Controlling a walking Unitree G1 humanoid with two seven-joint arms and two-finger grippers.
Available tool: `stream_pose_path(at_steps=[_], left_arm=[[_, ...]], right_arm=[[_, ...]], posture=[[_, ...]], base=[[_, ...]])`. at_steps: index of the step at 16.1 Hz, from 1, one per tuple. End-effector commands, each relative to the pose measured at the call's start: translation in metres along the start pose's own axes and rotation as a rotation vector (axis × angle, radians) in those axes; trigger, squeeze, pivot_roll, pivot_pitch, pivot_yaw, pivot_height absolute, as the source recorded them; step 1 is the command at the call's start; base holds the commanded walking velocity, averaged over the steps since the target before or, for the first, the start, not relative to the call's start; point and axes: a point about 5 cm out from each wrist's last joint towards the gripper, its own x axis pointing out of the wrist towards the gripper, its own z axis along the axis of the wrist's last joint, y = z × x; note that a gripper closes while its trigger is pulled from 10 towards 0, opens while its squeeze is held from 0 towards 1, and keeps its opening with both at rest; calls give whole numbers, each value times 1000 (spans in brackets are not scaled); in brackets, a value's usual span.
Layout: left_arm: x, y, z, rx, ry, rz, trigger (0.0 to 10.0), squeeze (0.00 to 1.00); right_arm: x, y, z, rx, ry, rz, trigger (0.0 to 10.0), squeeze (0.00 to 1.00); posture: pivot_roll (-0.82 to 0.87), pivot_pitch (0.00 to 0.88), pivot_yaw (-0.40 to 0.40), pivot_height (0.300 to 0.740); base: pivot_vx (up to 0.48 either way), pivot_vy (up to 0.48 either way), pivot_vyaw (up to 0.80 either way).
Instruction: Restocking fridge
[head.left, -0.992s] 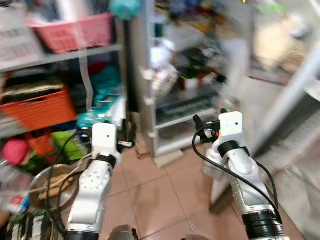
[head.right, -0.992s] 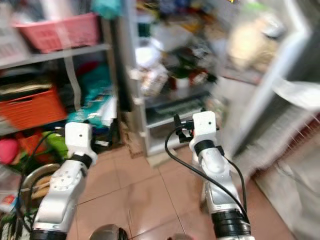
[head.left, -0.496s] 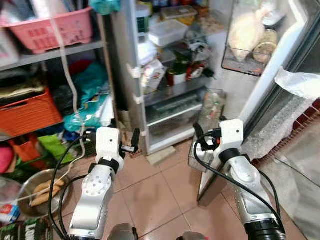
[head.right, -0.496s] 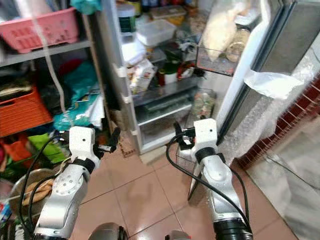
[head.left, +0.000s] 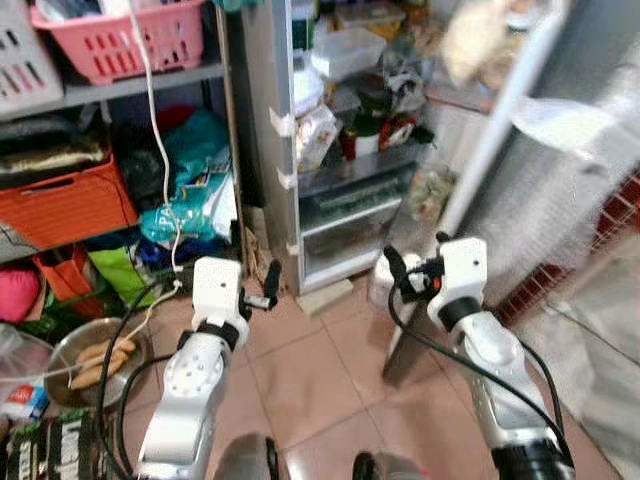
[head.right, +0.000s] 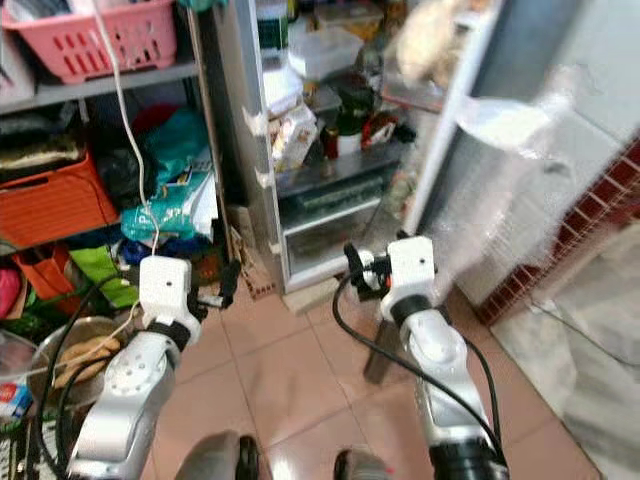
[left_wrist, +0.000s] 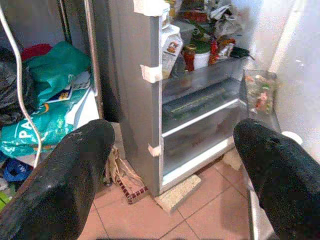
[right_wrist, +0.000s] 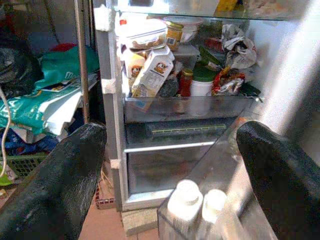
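The fridge stands open ahead, its shelves crowded with food. A milk carton, a green-lidded jar and a plastic box sit above the crisper drawer. Its door hangs out to the right and looks blurred. A door shelf holds two white bottles. My left gripper is held low before the fridge's left edge, open and empty. Level with it, my right gripper faces the drawer and door shelf, also open and empty.
A metal rack on the left carries a pink basket, an orange crate and green bags. A white cable hangs down it. A metal bowl lies on the tiled floor. Bubble wrap covers the right side.
The camera has moved, so the whole picture has shifted and sharpened. The fridge door is now blurred and seen more edge-on. Both grippers stay open in front of me.
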Motion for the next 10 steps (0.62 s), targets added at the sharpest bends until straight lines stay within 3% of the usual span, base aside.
stream_pose_path(at_steps=[1, 5, 7, 10], left_arm=[[-2, 1, 1, 3, 4, -7, 10000, 0], [-2, 1, 0, 10, 11, -10, 10000, 0], [-1, 2, -2, -8, 16, -11, 10000, 0], [0, -1, 0, -28, 3, -53, 10000, 0]], right_arm=[[0, -1, 2, -3, -5, 5, 10000, 0], [0, -2, 2, -3, -2, -1, 10000, 0], [-1, -5, 1, 4, 3, -19, 10000, 0], [-3, -6, 0, -2, 5, -31, 10000, 0]], posture=[[29, 27, 14, 740], [26, 23, 21, 740], [21, 19, 23, 740], [14, 16, 24, 740]], base=[[-315, 0, 0], [-79, 0, 0], [0, 0, -800], [0, 471, -800]])
